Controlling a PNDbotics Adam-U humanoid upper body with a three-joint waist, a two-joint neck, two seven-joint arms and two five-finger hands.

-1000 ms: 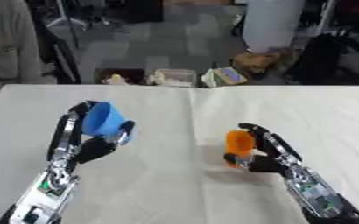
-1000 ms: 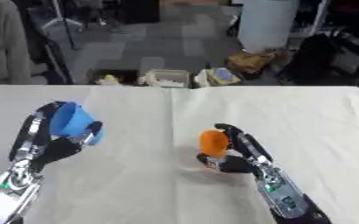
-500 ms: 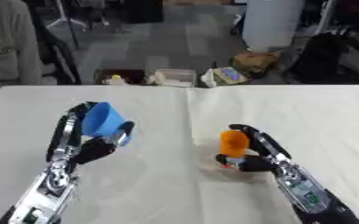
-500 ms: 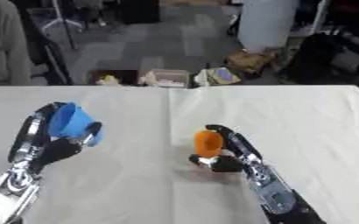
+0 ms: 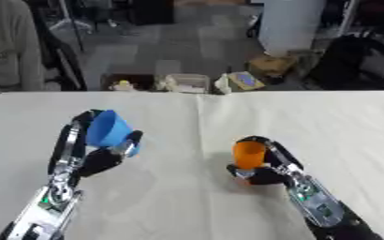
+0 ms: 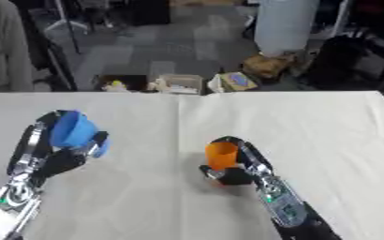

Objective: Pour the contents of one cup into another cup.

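Blue cup [image 5: 107, 128] sits in the left hand [image 5: 97, 154], fingers and thumb curled round its lower body, lifted off the desk [image 5: 192, 122] and tilted so the mouth faces up and to the left, toward the palm side. Orange cup [image 5: 248, 154] is in the right hand [image 5: 265, 172], fingers wrapped round its far side and base, upright, low at or just above the desk; can't tell if it touches.

Handling, as a guess: both look like small, light plastic cups w/ smooth walls, so probably stiff enough to hold by the side but apt to slip or twist if gripped near the rim. Best hold is mid-body to base, leaving the lip free for pouring. Contents not visible in either cup, so weight shift on tipping is unknown.

Looks: blue cup is tapered, wider at the mouth, plain mid-blue. Orange cup is shorter, straighter, plain bright orange, a finger level with the far side of the rim.

The cups are well apart, blue to the left of orange, w/ bare white desk between. Pour not yet begun; either cup must close that gap first.
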